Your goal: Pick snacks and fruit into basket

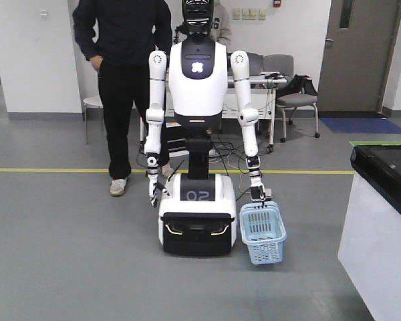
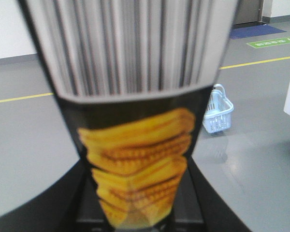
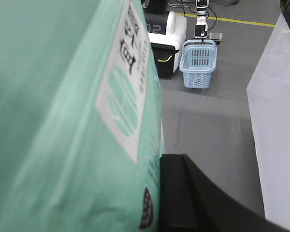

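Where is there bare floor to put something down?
Open grey floor in front of the wheeled base, and between its basket and the white counter. Crowded behind it: standing person, chairs, cables.

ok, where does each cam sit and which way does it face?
Front: faces a white robot holding a basket, head-on; none of our body shows.
Left wrist: looks along dark fingers past a chip pack to the floor.
Right wrist: same, past a green pack; one finger shows.
Shared: all three see the basket; front and right wrist see the white counter.
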Available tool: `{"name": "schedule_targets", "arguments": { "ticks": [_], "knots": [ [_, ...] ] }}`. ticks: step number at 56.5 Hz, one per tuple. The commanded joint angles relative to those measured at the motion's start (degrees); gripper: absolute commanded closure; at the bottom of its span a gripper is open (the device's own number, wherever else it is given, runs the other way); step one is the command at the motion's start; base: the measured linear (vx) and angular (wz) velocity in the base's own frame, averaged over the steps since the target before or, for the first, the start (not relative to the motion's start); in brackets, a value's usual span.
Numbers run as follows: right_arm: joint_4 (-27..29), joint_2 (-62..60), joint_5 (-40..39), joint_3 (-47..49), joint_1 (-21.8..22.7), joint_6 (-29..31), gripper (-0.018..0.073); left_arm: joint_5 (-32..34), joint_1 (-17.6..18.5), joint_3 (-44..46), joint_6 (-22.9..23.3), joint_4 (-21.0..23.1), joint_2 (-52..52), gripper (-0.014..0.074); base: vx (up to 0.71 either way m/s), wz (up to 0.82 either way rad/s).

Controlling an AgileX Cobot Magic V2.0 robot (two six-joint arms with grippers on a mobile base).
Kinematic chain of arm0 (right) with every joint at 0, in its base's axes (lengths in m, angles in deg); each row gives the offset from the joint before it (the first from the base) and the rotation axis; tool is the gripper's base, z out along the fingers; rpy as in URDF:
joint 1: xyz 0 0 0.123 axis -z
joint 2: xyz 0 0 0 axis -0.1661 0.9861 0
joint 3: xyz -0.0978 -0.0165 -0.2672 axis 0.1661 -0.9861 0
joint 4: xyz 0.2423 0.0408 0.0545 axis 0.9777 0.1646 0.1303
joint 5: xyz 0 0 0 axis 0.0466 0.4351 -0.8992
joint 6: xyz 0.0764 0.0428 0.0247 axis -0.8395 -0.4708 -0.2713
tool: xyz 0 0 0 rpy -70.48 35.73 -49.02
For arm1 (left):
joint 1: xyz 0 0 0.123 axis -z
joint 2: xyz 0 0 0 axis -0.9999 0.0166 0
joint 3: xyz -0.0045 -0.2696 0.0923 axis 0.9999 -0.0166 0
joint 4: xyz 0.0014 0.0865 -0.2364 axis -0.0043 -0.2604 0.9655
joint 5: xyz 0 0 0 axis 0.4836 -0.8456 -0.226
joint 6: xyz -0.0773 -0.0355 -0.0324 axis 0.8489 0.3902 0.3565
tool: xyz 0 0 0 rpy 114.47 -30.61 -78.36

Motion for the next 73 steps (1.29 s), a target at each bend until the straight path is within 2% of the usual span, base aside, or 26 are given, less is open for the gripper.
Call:
{"name": "schedule_targets", "arguments": {
  "ticks": [1,36,73],
  "knots": [
    [0.1,0.41,-4.99,1.52,-0.1,0.01,0.0568,5.58,0.03,2.06,0.09,-0.13,0.4,0.0586,0.62,-0.17],
    [0.1,0.47,-3.58,1.52,-0.1,0.01,0.0568,5.58,0.03,2.06,0.09,-0.13,0.4,0.0586,0.58,-0.11],
    [0.1,0.47,-3.59,1.52,-0.1,0.01,0.0568,5.58,0.03,2.06,0.09,-0.13,0.4,0.0586,0.5,0.06]
  ]
}}
